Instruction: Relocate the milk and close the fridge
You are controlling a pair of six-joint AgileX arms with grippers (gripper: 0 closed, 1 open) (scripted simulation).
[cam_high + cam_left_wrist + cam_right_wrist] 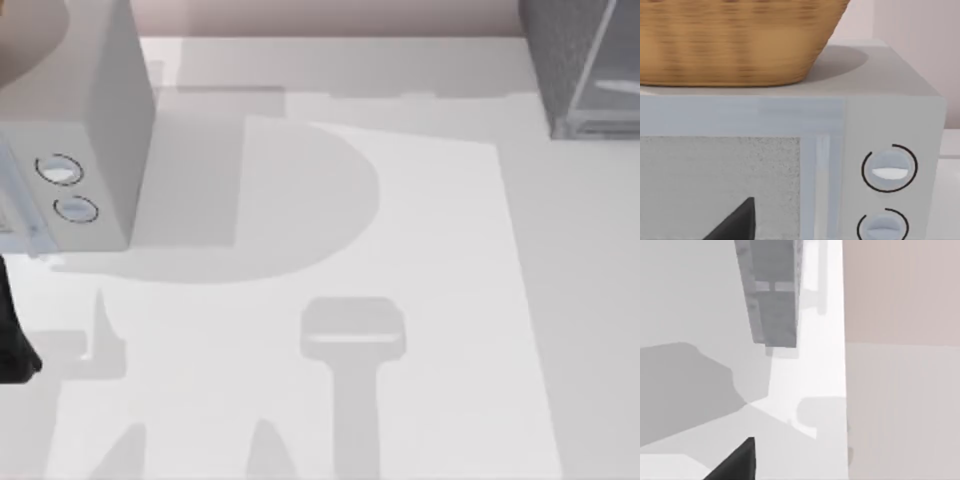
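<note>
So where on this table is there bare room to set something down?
The broad middle of the table, between the box with two round dials at the left and the fridge at the far right corner, is bare. The left edge is crowded; a basket tops that box.

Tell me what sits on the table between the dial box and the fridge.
Nothing: top view shows bare table, just shadows, between the box with dials and the fridge.

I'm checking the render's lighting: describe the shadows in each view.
Top view: broad soft grey shadows cross the table, one beside the light grey box with two dials. Left wrist view: the wicker basket shades that box's top. Right wrist view: a grey patch lies near the fridge.
</note>
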